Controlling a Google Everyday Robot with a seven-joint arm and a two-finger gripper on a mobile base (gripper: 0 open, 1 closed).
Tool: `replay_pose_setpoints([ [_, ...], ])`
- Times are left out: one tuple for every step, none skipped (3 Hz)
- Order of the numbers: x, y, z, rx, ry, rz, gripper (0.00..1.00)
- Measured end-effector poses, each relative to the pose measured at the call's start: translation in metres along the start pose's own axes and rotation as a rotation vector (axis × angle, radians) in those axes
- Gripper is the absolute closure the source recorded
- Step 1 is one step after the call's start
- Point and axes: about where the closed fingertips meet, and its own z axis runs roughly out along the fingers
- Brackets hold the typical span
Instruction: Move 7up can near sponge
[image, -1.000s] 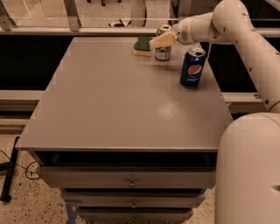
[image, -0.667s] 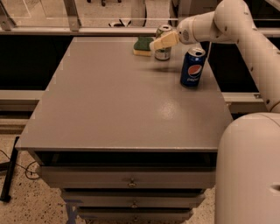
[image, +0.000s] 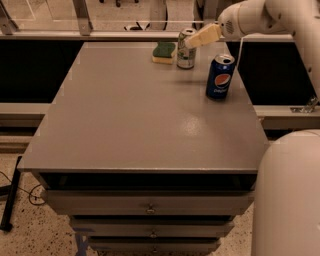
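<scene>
The 7up can (image: 186, 50), silver-white with green markings, stands upright at the far edge of the grey table (image: 140, 115). The sponge (image: 164, 52), dark green over yellow, lies directly left of the can with only a small gap between them. My gripper (image: 191, 43) reaches in from the upper right. Its cream tip overlaps the can's upper right side, and the can's silver top shows beside it. I cannot tell whether the gripper touches the can.
A blue Pepsi can (image: 220, 76) stands upright to the right of and nearer than the 7up can, under my arm (image: 260, 15). The table has drawers (image: 150, 205) below its front edge. My white base (image: 290, 195) fills the lower right.
My gripper has drawn slightly up and to the right, uncovering the left side of the 7up can. The can, the sponge and the Pepsi can stand where they were.
</scene>
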Motion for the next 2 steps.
replay_pose_setpoints([
  [-0.014,-0.010,-0.049,0.060,-0.013,-0.015,0.00],
  [-0.020,-0.008,-0.113,0.123,-0.089,-0.006,0.00],
])
